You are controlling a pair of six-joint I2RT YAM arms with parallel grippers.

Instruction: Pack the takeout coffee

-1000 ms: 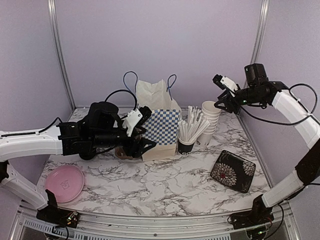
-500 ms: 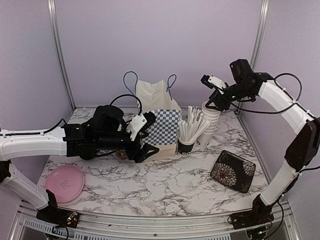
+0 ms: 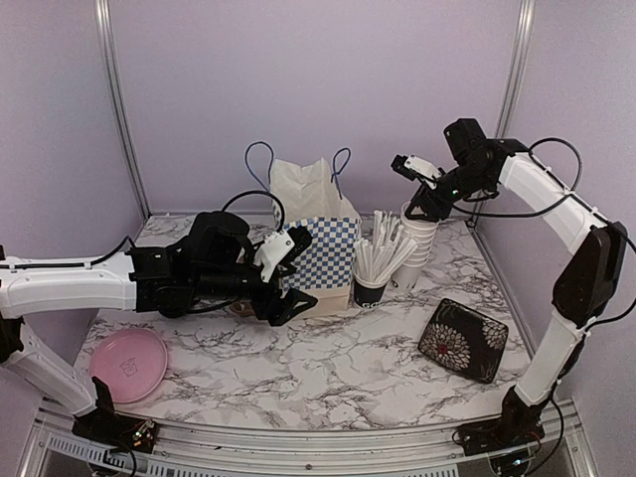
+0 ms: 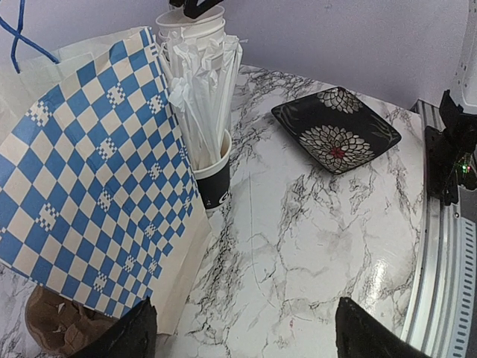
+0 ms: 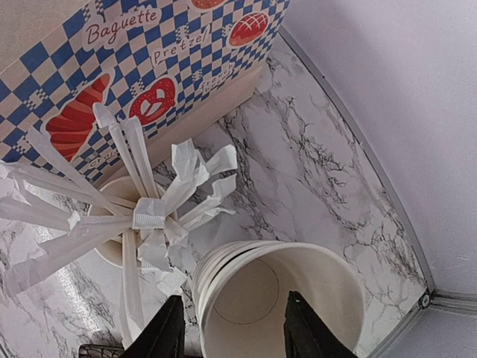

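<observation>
1. Stack of white paper cups [image 3: 418, 237], nested, top cup open. It stands upright at the back right of the white marble-patterned table [image 3: 328, 373], just beside item 4 on that item's right.

2. Brown moulded-pulp carrier [image 4: 54, 322]. It lies low on the table at the foot of item 3 and is partly hidden by the bag's lower corner in the left wrist view.

3. Blue-and-white checked paper bag [image 3: 326, 253] with blue cord handles, printed with bakery words and pictures. It stands upright at the back centre.

4. Small black cup of white paper-wrapped straws [image 3: 370, 289]. It stands between the bag and the cup stack, with the straws fanning outward.

5. Black square plate with a flower pattern [image 3: 462, 341], lying flat at the near right, well apart from the cups.

6. Pink round plate [image 3: 129, 364], lying flat at the near left.

7. Left gripper [image 3: 295, 271], high over the table in front of the bag. Its jaws are spread wide and hold nothing.

8. Right gripper [image 5: 235, 332], directly above the cup stack. Its jaws are partly apart. One finger is outside the top cup's rim and the other is over its mouth. Nothing is gripped, and I cannot tell whether either finger touches the rim.
</observation>
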